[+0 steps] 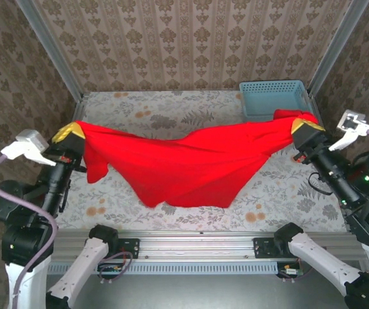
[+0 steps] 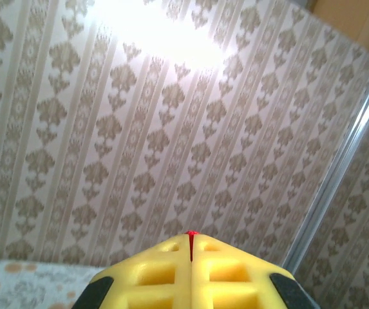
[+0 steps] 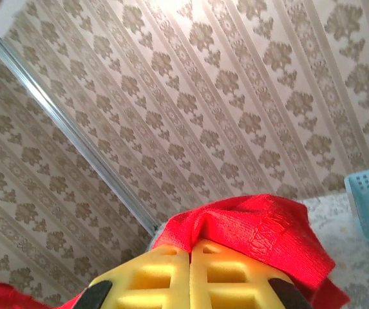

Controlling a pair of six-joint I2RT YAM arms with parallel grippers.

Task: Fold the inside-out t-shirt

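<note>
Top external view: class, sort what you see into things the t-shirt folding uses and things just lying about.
In use: red t-shirt; left gripper and right gripper, each shut on it.
Lying about: light-blue basket, behind the right gripper.

We see three walls papered alike, with pale stripes and a repeating brown damask motif: the back wall [image 1: 197, 38], the left wall [image 1: 10, 77] and the right wall [image 1: 364, 64]. Grey metal posts stand in the corners where they meet, one on the left [image 1: 52, 48] and one on the right [image 1: 339, 45]. The surface [image 1: 165, 116] is covered in a light cloth printed with grey leaves and orange flowers. Along its near edge runs a ribbed aluminium rail [image 1: 197, 248]. From the left wrist we find a bright glare [image 2: 165, 29] washing out the wallpaper high up, and from the right wrist a similar patch of light [image 3: 190, 9].
</note>
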